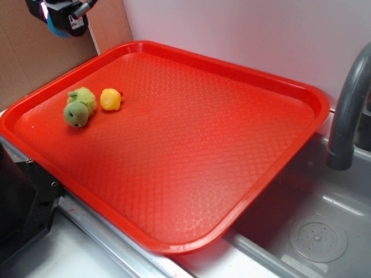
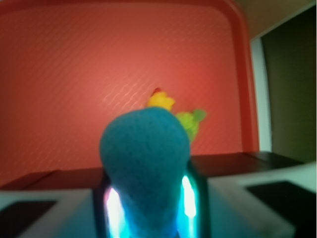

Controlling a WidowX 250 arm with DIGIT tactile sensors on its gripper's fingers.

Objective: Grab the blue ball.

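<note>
Closest in the wrist view, the blue ball (image 2: 145, 163) sits clamped between the gripper (image 2: 147, 203) fingers. Exterior view: gripper (image 1: 64, 17) high above the red tray's (image 1: 232, 156) far-left corner, where green plush toy (image 1: 79, 107) lies beside yellow toy (image 1: 110, 99).

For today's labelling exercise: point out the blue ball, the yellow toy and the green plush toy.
blue ball (image 2: 144, 153): wrist view, its front face.
yellow toy (image 1: 110, 99): exterior view, its body.
green plush toy (image 1: 78, 108): exterior view, its middle.

Black gripper (image 1: 62, 13) w/ white label, pink-lit edge; fingers (image 2: 198, 198) glowing inside
</note>
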